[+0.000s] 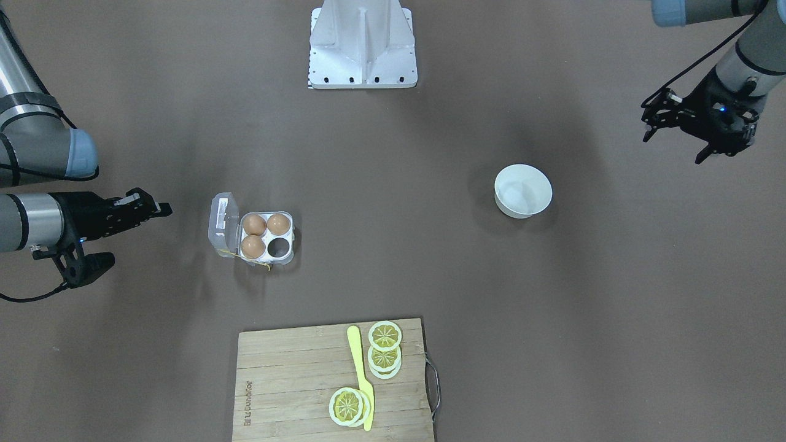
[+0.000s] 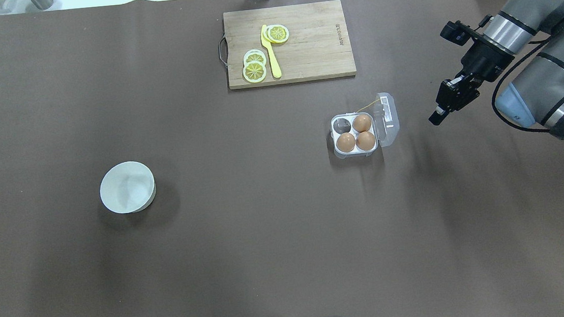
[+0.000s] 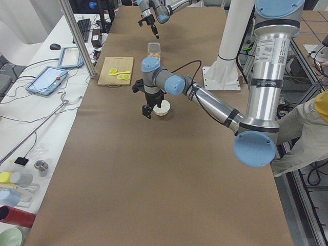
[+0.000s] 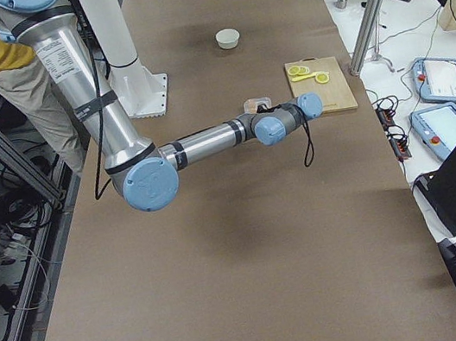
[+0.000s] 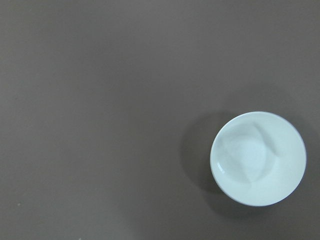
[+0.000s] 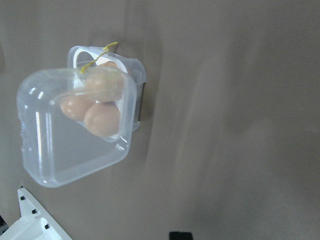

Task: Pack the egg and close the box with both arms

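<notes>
The clear egg box (image 1: pixel 284 260) (image 2: pixel 336 152) stands open, its lid (image 1: pixel 224 224) (image 2: pixel 387 118) tipped back. Three brown eggs fill three cups, one of them (image 1: pixel 254 224) (image 2: pixel 361 123); the fourth cup (image 1: pixel 279 247) is bare. In the right wrist view the eggs (image 6: pixel 102 117) show through the lid (image 6: pixel 60 155). My right gripper (image 1: pixel 161 210) (image 2: pixel 436 118) hovers beside the lid side of the box, apart from it, fingers together and holding nothing. My left gripper (image 1: pixel 674 144) is open and empty, far off near the white bowl (image 1: pixel 523 190) (image 5: pixel 257 157).
The white bowl (image 2: pixel 127 187) holds nothing. A wooden cutting board (image 1: pixel 288 380) (image 2: pixel 313 43) carries lemon slices (image 1: pixel 385 336) and a yellow knife (image 1: pixel 359 368). A white metal stand (image 1: pixel 362 43) sits at the robot's side of the table.
</notes>
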Controlling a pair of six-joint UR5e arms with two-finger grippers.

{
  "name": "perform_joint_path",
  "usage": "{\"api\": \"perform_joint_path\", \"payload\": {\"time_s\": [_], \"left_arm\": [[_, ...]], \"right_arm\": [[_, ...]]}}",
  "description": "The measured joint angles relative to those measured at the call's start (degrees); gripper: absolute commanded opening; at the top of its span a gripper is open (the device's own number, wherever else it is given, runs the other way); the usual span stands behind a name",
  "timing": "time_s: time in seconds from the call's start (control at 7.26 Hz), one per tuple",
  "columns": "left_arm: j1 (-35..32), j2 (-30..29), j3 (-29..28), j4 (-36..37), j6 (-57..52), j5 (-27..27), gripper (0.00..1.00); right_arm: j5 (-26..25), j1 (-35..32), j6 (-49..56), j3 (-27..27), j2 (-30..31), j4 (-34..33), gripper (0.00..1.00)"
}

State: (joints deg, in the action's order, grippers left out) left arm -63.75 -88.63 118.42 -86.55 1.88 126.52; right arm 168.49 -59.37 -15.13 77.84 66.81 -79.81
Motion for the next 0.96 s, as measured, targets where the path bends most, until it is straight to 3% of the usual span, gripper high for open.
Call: {"api": "perform_joint_path", "payload": {"time_s": [0.41, 0.96], "left_arm": [[-1.7, 14.0, -1.6, -17.3, -1.2, 0.0, 0.97], [-2.1, 22.6, -6.1, -33.6, 0.8, -0.1, 0.97]], "right_arm": [[0.2, 0.7, -0.5, -2.6, -3.0, 0.0, 0.08], [0.3, 1.7, -0.5, -7.1, -6.9, 0.1, 0.08]]}}
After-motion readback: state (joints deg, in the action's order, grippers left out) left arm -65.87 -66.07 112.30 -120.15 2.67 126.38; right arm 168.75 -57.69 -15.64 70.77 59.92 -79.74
